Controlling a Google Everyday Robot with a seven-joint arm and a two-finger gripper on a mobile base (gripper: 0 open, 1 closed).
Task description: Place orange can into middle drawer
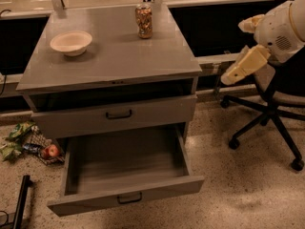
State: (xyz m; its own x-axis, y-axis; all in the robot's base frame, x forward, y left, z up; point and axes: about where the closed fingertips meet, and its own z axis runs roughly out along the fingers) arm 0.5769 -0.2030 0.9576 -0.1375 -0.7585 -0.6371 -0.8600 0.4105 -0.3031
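Note:
The orange can [144,20] stands upright at the back of the grey cabinet top [119,61], right of centre. The middle drawer [126,168] is pulled out wide below and holds nothing; its black handle faces me on the front panel. The like grey drawer front [116,113] above it is pushed in, with a dark gap over it. My gripper [245,63] hangs on the white arm [281,30] at the right edge, beyond the cabinet's right side, higher than the top, well apart from the can and holding nothing I can see.
A cream bowl [71,42] sits on the cabinet top at the left. A black office chair [267,113] stands right of the cabinet, under my arm. Litter and a red apple [50,151] lie on the floor at the left, near a black bar [21,202].

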